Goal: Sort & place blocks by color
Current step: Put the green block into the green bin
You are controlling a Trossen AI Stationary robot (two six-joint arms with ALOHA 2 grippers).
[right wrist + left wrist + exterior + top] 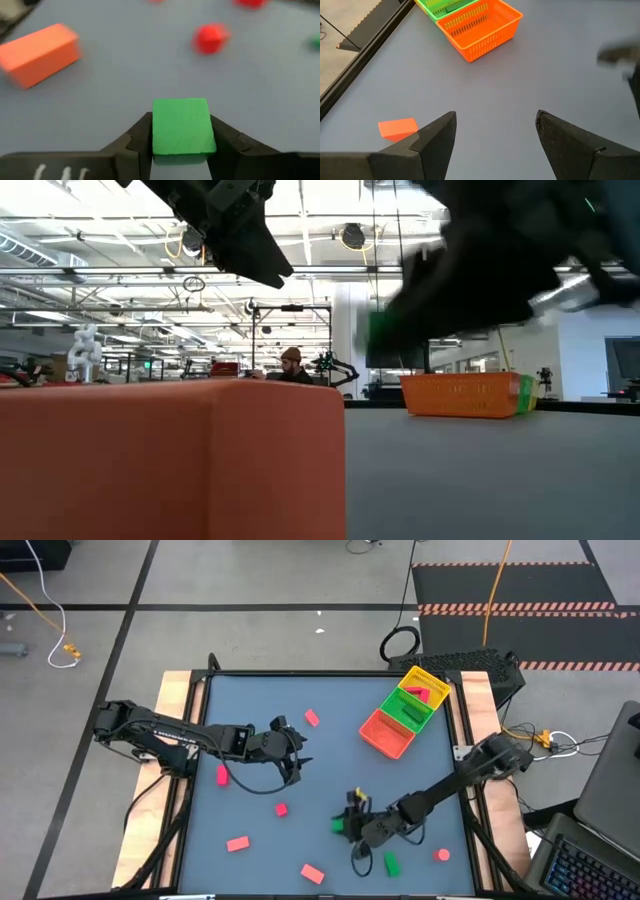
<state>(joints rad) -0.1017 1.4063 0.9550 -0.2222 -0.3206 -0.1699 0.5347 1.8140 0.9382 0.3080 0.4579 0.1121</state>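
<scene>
**Right gripper has a green block, left one is just hanging open**

The right gripper (181,145) is clamped on a green block (183,126) near the table's near edge, right of centre. Another green block (391,863) lies just beside it, with red blocks (238,843) scattered to the left. The left gripper (495,132) hovers mid-table, fingers spread wide with nothing between them. The tray (383,736) sits at far right.

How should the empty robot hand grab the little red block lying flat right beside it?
Judging by its pose, come straight down on the small red rectangular block with the open left hand, pinching its two long sides at the middle; it lies flat with bare table around.
</scene>
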